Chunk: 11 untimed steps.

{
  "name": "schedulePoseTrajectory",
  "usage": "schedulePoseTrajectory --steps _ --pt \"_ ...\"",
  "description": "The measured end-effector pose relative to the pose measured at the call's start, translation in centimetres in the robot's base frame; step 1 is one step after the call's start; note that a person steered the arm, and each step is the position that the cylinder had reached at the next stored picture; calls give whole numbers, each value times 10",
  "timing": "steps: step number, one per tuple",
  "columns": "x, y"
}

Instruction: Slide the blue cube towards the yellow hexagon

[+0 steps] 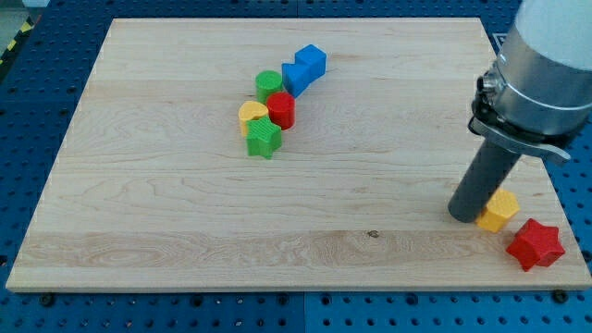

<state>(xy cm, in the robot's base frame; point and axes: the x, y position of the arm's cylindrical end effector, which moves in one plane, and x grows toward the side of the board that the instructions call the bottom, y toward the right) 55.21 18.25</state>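
The blue cube [313, 62] sits near the view's top centre, touching a second blue block [296, 79] at its lower left. The yellow hexagon [499, 210] lies near the board's right edge, low in the view. My tip [462, 215] is down on the board right beside the yellow hexagon's left side, touching or nearly touching it. The tip is far from the blue cube, down and to the view's right of it.
A green round block [269, 85], a red cylinder [281, 110], a yellow half-round block [252, 116] and a green star [264, 139] cluster below-left of the blue blocks. A red star [535, 244] lies below-right of the hexagon, near the wooden board's corner [575, 277].
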Motion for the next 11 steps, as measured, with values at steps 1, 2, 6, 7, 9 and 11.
schedulePoseTrajectory --steps 1,2,6,7,9,11 --pt "6 2" --pt "6 2" --pt "-88 -83" --pt "-121 -93" --pt "-184 -86" --pt "-251 -92"
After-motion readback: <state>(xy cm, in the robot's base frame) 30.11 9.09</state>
